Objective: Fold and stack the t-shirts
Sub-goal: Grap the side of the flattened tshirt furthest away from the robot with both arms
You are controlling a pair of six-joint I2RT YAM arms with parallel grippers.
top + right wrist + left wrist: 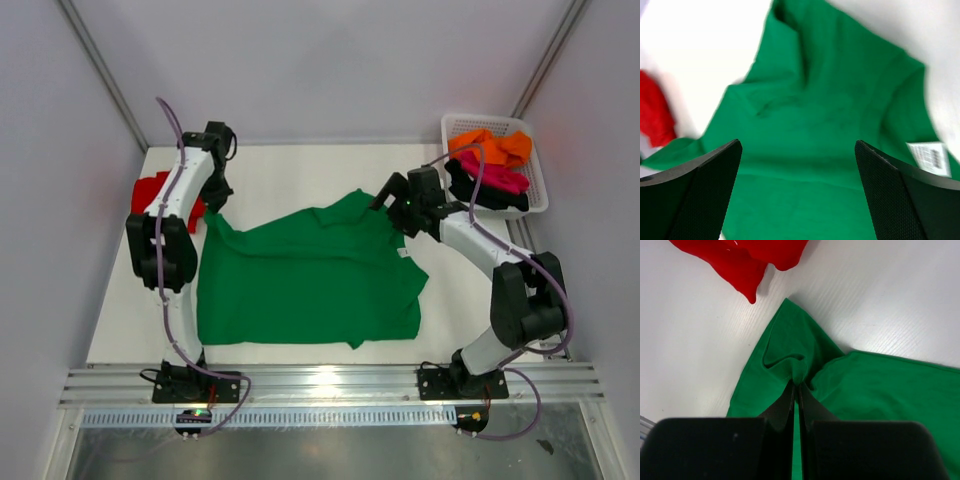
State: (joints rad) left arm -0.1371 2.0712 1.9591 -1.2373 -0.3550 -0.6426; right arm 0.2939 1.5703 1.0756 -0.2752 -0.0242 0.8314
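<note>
One corner only is held: the left fingers [782, 409] pinch the green shirt [305, 280], spread across the counter [290, 165], at its ten o'clock hem corner, while the right fingers [697, 192] gape empty over two o'clock, so a lone pull could bunch it.

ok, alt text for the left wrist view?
The left claw is shut on a bunched fold of the bright green cloth t-shirt lying on the white table. A red cloth t-shirt lies apart near the top edge.
</note>
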